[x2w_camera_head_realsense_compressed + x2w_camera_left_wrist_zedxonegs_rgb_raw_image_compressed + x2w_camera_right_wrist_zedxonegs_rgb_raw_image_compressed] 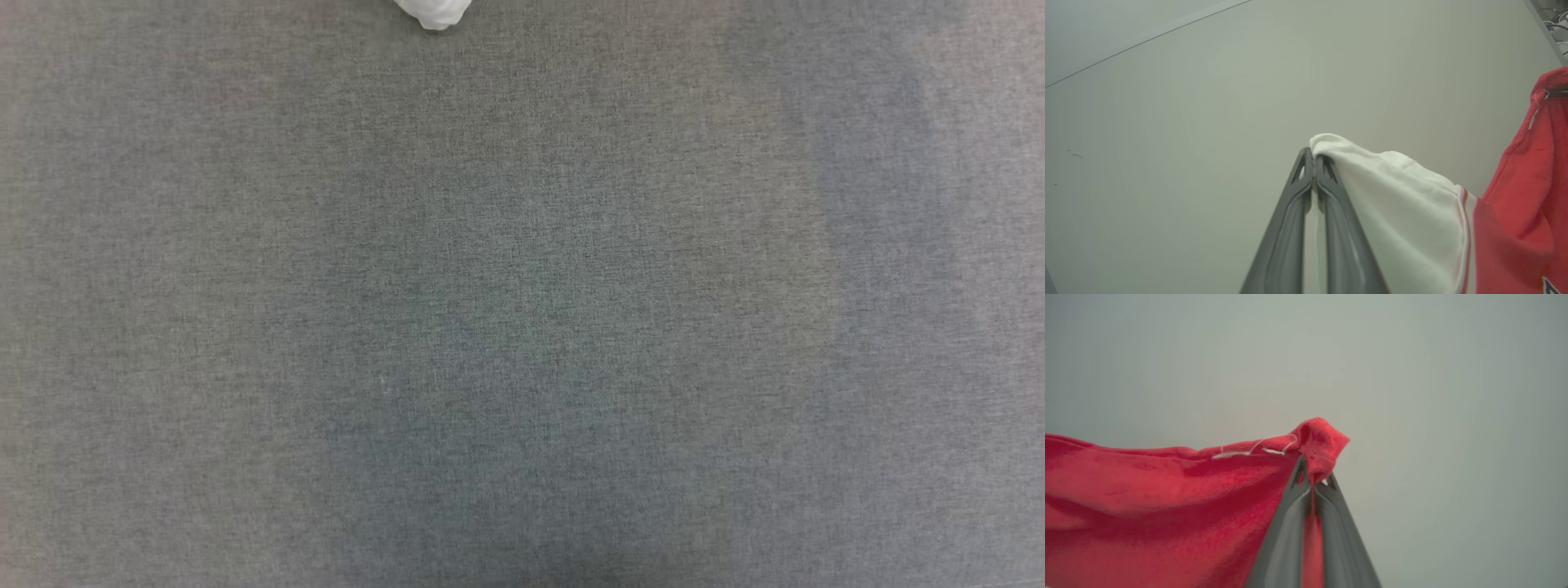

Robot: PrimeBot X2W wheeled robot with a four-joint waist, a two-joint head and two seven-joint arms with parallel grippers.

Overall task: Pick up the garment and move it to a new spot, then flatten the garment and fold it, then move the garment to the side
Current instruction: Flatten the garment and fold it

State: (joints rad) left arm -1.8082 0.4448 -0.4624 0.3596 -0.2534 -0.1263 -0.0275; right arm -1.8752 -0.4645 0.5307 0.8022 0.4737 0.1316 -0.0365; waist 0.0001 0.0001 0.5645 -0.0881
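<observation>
The garment (1412, 212) is a red T-shirt with white sleeves and striped trim, held up in the air between both arms. In the left wrist view my left gripper (1312, 157) is shut on the edge of a white sleeve, and the red body hangs off to the right. In the right wrist view my right gripper (1314, 479) is shut on a bunched red corner of the garment (1147, 498), whose cloth stretches away to the left with a loose white thread along its edge. A white tip of the garment (433, 12) dips into the top edge of the head view.
The grey woven table cover (522, 327) spreads across the head view beneath the raised cloth. Behind the fingers in both wrist views is a pale plain wall (1208, 102). Some dark cables (1555, 24) show at the top right corner of the left wrist view.
</observation>
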